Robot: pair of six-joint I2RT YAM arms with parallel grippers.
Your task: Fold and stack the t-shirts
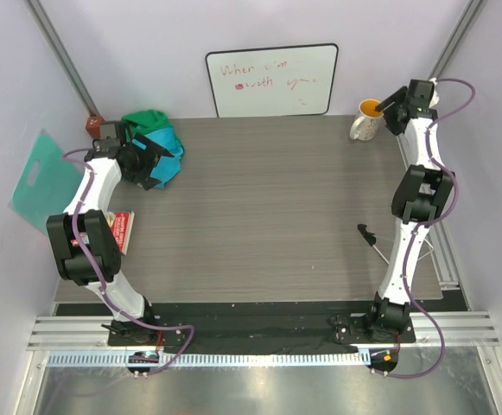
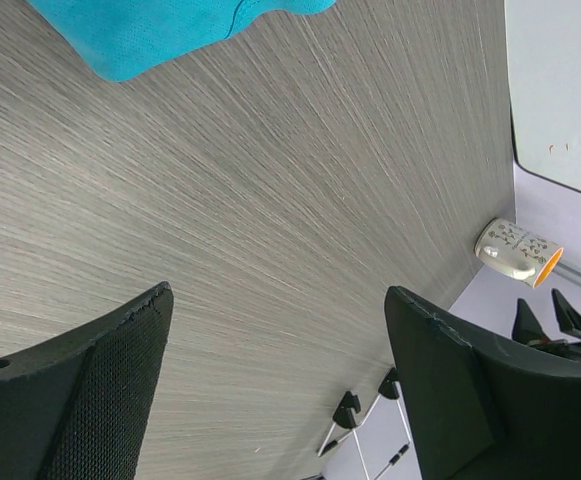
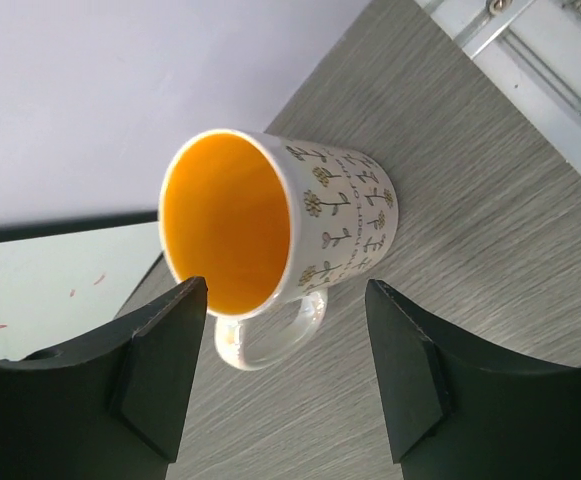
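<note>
The left arm (image 1: pixel 93 183) and right arm (image 1: pixel 403 255) have white links and black joint housings. A purple cable (image 1: pixel 460 82) loops back behind each pincer. The left pincer (image 2: pixel 278 292) and right pincer (image 3: pixel 285 284) have matte black wedge fingers (image 2: pixel 90 400). The left one's fingers are faced with a fine grid texture.

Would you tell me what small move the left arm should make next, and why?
Probably ease the left gripper toward the turquoise t-shirt and close on its near edge. Its jaws stand open and empty over the table, while that shirt lies bunched with the green t-shirt in the far-left corner, neither yet folded.
</note>
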